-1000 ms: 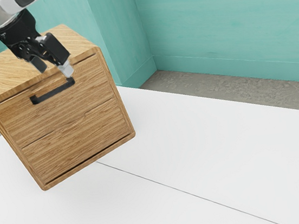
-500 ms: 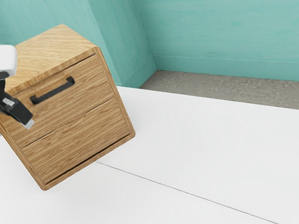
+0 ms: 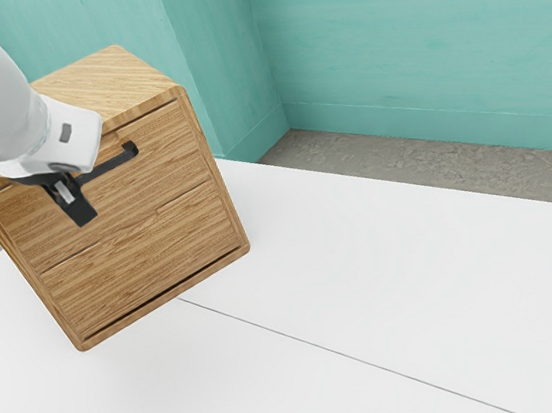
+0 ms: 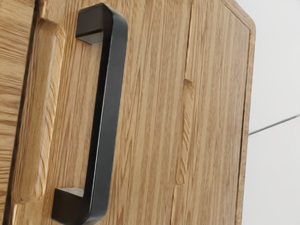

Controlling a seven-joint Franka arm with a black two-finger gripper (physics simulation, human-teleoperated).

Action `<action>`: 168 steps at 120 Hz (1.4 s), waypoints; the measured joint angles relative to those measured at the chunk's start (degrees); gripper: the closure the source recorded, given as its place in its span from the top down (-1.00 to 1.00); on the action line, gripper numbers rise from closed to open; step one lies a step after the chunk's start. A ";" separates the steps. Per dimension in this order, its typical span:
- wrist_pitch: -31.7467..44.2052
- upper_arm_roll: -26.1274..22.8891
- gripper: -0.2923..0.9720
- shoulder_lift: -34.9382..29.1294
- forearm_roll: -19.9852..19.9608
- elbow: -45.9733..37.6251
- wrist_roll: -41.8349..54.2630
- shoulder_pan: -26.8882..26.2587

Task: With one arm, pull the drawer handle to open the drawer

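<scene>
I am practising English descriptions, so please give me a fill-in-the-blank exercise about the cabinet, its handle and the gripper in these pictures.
1. The handle is ___ in colour.
2. The cabinet stands on a ___ table.
3. The cabinet is made of ___.
4. In the exterior view, the gripper covers the handle's ___ end.

Missing words: black; white; wood; left.
</scene>
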 joint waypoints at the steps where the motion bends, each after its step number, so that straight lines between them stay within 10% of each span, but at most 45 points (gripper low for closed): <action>1: 0.02 0.00 0.54 0.03 0.05 0.00 0.02 -0.16; 168: 1.20 9.87 0.55 -0.43 3.43 -0.43 0.40 -8.19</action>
